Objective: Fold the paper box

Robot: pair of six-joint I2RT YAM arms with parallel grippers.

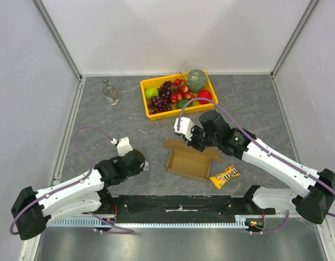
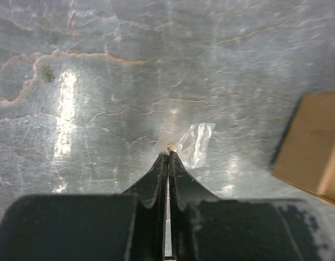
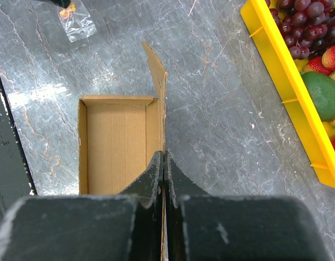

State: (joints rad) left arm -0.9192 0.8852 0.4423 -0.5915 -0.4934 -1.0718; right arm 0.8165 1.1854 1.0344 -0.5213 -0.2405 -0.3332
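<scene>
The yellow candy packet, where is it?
In the top view, the candy packet lies on the near right part of the table, just right of the paper box.

Plain brown box (image 1: 187,164) on a grey, veined marble-pattern table (image 1: 254,109). Beyond the box, a yellow tray (image 1: 144,98). Beside the box, a yellow packet (image 1: 224,176).
</scene>
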